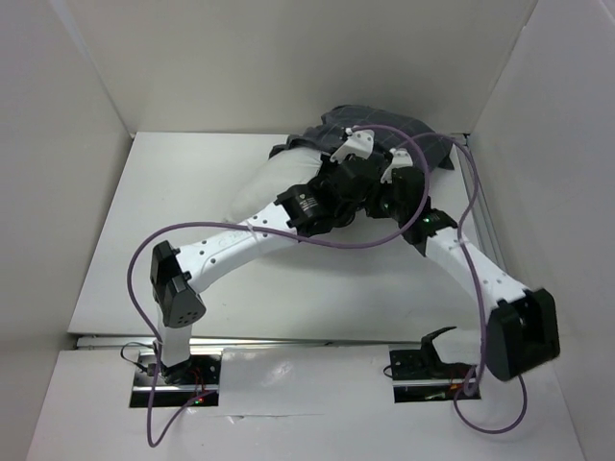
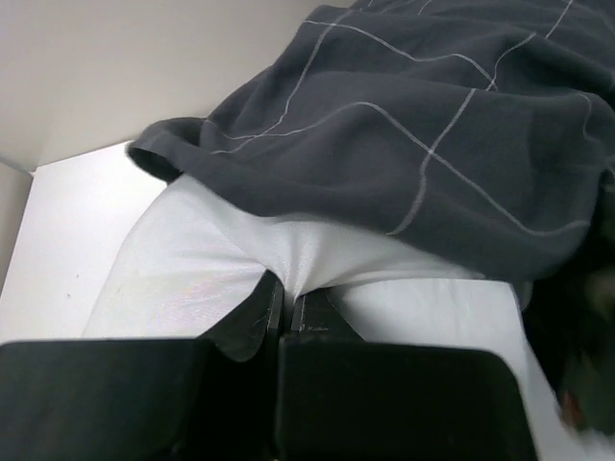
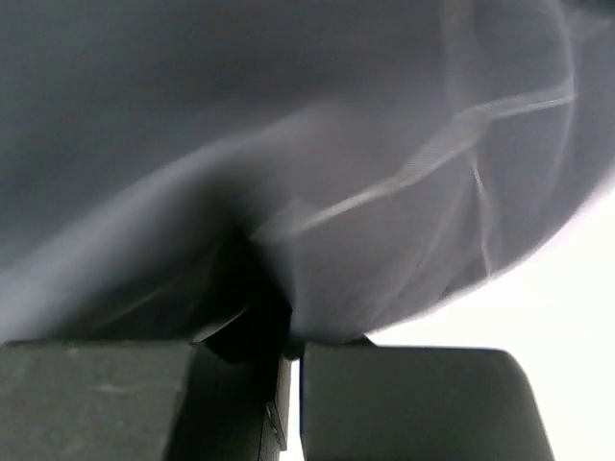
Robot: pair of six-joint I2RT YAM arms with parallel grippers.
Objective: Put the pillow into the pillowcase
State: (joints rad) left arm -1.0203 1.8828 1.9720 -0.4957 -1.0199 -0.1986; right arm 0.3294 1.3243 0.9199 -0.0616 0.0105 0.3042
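The white pillow [image 1: 258, 192] is held up over the table, its far end under the dark grey checked pillowcase [image 1: 384, 123]. In the left wrist view the pillowcase [image 2: 432, 115] drapes over the pillow [image 2: 183, 269], and my left gripper [image 2: 288, 296] is shut on a pinch of the pillow's white cloth just below the pillowcase's edge. The right wrist view is blurred: my right gripper [image 3: 285, 331] is shut on a fold of the pillowcase [image 3: 384, 125]. From above, the left gripper [image 1: 351, 158] and the right gripper [image 1: 399, 171] sit close together over the pillowcase's opening.
White walls enclose the white table [image 1: 173, 221] at the left, back and right. A metal rail [image 1: 483, 216] runs along the right side. Purple cables [image 1: 452, 192] loop over both arms. The arm bases stand at the near edge.
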